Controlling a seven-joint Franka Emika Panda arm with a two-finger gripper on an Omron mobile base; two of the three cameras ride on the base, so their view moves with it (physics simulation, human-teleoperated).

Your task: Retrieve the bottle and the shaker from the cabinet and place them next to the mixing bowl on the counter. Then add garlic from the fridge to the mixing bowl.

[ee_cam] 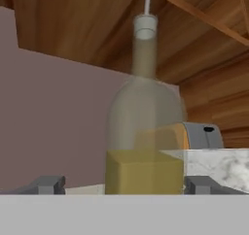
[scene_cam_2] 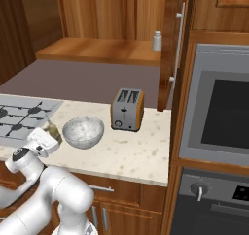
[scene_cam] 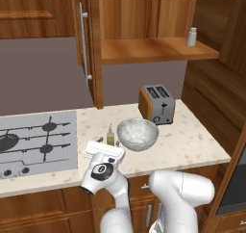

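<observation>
We see the bottle (scene_cam: 110, 136) standing upright on the counter (scene_cam: 192, 145), just beside the bowl (scene_cam: 138, 133) on the side toward the hob (scene_cam: 36, 140). In the hand view the bottle (ee_cam: 144, 132) fills the middle, its lower part holding yellow-green oil, its thin neck rising toward the cabinet wood above. The gripper (ee_cam: 124, 184) sits low at the bottle's base with its 2 fingertips (ee_cam: 46, 184) spread wide, 1 on each side; there is a clear gap on 1 side, and the other tip sits right at the glass edge, so we see no grip on the bottle. From the left base view the gripper (scene_cam: 106, 148) reaches in from the counter's front edge, near the bowl. The toaster (scene_cam: 156, 103) stands behind the bowl, toward the wall. The shaker (scene_cam: 191, 36) is upright on the cabinet (scene_cam: 153, 49) shelf, high above the bowl and toward the shelf's end. The cabinet door, with its silver handle (scene_cam: 84, 42), stands open above the hob side of the bowl.
</observation>
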